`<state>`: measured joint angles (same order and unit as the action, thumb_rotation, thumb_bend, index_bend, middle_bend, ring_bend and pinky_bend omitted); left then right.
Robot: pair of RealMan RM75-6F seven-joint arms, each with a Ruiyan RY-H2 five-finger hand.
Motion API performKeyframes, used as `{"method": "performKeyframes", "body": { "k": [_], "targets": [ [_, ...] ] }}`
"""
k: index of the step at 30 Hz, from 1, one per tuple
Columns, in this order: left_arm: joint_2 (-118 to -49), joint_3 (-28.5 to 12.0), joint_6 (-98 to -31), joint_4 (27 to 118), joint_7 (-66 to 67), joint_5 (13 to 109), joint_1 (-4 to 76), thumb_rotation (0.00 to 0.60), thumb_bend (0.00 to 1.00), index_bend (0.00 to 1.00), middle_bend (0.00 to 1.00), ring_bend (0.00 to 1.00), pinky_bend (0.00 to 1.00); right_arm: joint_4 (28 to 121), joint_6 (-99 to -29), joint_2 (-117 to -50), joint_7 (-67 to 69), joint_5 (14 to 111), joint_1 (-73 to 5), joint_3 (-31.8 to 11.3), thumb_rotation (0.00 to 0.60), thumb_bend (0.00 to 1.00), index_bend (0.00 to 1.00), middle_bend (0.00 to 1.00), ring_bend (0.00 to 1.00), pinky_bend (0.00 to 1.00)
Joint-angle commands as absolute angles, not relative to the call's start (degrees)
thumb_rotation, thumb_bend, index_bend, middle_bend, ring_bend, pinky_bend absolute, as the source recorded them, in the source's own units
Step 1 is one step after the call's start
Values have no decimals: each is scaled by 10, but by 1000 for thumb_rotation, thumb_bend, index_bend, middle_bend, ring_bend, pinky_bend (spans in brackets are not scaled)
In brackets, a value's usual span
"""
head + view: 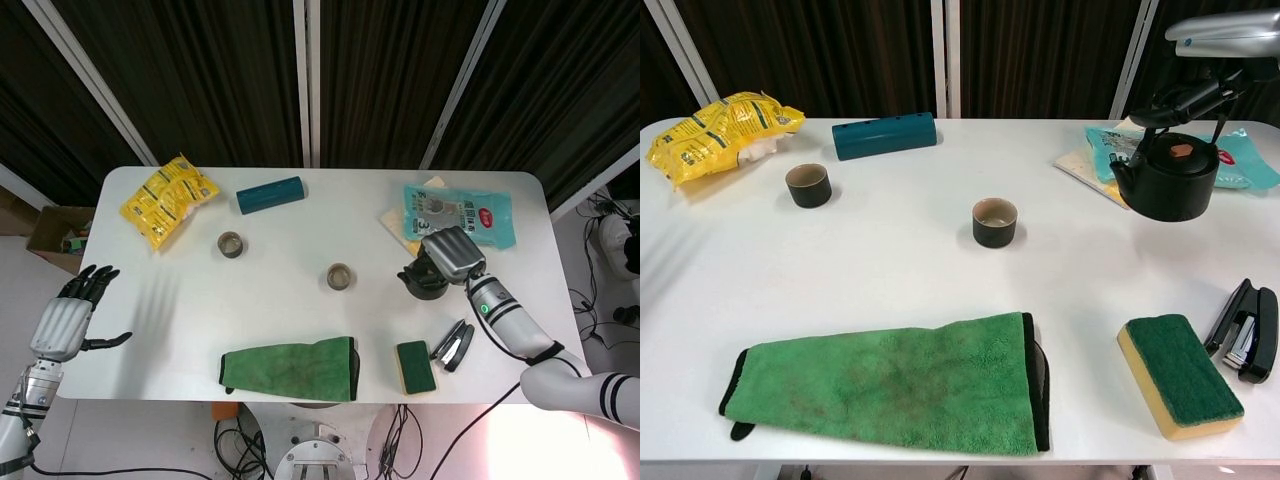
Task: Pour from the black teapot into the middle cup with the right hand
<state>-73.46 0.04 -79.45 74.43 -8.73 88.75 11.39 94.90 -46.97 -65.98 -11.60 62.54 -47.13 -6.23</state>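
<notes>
The black teapot hangs just above the table at the right, spout toward the middle. My right hand grips its handle from above. The middle cup, dark with a pale inside, stands upright to the left of the teapot, well apart from it. A second cup stands further left. My left hand hovers beyond the table's left edge with fingers spread and nothing in it.
A green cloth lies along the front edge, with a sponge and a black stapler at front right. A blue packet lies behind the teapot. A teal cylinder and a yellow bag lie at the back left.
</notes>
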Motion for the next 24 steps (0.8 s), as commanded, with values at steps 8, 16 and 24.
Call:
{"method": "performKeyframes", "body": {
  "k": [8,16,24],
  "targets": [
    [-733,0,-795,751,-81,889,115,441,65,116,90,30,184,956,-467,-650,-105,637,-465,-66,305,440,1000,1000,879,693],
    [-732,0,-793,755,-77,888,117,438,66,117,90,30,184,954,-463,-647,-98,645,-461,-68,373,449,1000,1000,879,692],
    [-734,0,-793,753,-78,887,117,440,65,117,90,30,184,953,-462,-646,-94,652,-459,-71,500,473,1000,1000,879,692]
  ]
}}
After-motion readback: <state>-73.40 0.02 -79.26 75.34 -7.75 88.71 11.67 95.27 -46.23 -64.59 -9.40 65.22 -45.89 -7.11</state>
